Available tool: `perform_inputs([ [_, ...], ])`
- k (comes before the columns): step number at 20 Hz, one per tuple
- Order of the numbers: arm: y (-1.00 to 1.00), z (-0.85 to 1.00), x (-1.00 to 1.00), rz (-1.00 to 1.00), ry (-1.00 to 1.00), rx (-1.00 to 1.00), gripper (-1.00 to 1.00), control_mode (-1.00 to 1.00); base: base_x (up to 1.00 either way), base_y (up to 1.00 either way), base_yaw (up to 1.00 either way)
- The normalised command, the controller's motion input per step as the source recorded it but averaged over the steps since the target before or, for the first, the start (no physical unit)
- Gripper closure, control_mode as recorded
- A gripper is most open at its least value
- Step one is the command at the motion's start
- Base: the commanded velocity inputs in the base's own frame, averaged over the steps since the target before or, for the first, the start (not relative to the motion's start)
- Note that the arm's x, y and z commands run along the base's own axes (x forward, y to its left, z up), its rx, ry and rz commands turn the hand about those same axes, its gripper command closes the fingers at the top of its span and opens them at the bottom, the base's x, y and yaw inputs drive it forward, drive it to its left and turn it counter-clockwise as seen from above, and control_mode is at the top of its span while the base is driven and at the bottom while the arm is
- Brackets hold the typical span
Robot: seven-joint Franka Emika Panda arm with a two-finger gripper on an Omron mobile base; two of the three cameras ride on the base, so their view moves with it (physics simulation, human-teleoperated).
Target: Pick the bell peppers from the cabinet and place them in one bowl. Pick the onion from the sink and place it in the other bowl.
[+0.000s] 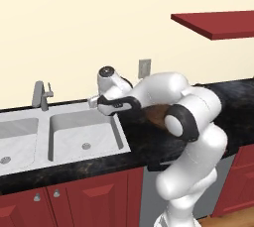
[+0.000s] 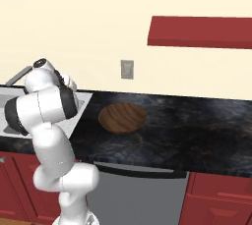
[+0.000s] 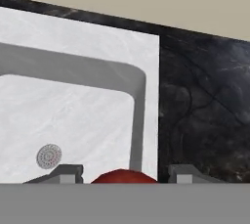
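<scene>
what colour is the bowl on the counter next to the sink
Dark brown with a wood grain; the bowl shows best in the right base view, on the black marbled counter.

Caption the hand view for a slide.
Red onion between the gripper fingertips, above the sink basin beside dark countertop.

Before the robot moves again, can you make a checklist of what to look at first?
1. Onion between the end effector fingertips: ok.
2. Grip firmly closed on the onion: cannot tell.
3. Dark wooden bowl free to take the onion: ok.
4. Counter between sink and bowl free of obstacles: ok.
5. Faucet away from the arm: ok.
</scene>
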Motion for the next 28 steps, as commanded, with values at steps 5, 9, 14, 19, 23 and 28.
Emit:
perform_inputs([
  [5, -0.42, 1.0, -0.76, 0.0, -0.05, 0.01, 1.0, -1.0, 0.0, 0.0, 0.0],
  [9, -0.54, 0.59, -0.17, 0.0, -0.03, 0.0, 1.0, -1.0, 0.0, 0.0, 0.0],
  [14, -0.84, 0.27, 0.32, -0.01, 0.0, 0.0, 1.0, -1.0, 0.0, 0.0, 0.0],
  [19, -0.94, 0.05, 0.35, -0.03, 0.0, -0.01, 1.0, -1.0, 0.0, 0.0, 0.0],
  [23, -1.0, -0.23, 0.13, 0.0, 0.01, -0.02, 1.0, -1.0, 0.0, 0.0, 0.0],
  [28, -0.94, -0.24, 0.05, -0.01, 0.01, 0.0, 1.0, -1.0, 0.0, 0.0, 0.0],
])
